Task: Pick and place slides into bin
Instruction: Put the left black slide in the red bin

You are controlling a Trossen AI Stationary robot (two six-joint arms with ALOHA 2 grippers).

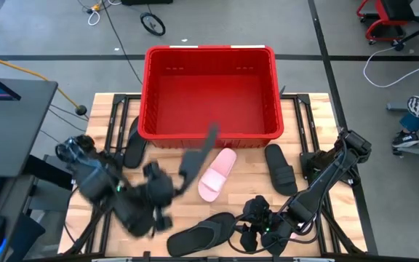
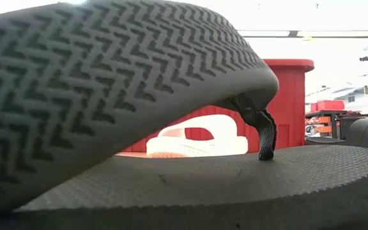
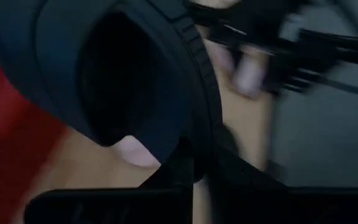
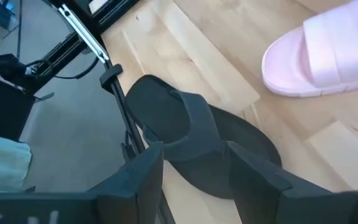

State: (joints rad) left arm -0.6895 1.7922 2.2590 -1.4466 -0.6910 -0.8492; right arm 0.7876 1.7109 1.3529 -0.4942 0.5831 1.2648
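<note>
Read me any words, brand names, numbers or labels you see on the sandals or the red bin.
None can be read.
Red bin: walls bare.
Pink slide: plain strap.
Black flip-flop: tread pattern only, no lettering.

left gripper (image 1: 182,172) jaws clamped, raised | right gripper (image 1: 233,234) jaws apart, low

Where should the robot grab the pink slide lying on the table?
Probably across the wide strap of the pink slide, coming straight down from above. It lies flat, sole down, in front of the red bin, and the strap arches up off the footbed, giving the fingers something raised to close on.
</note>
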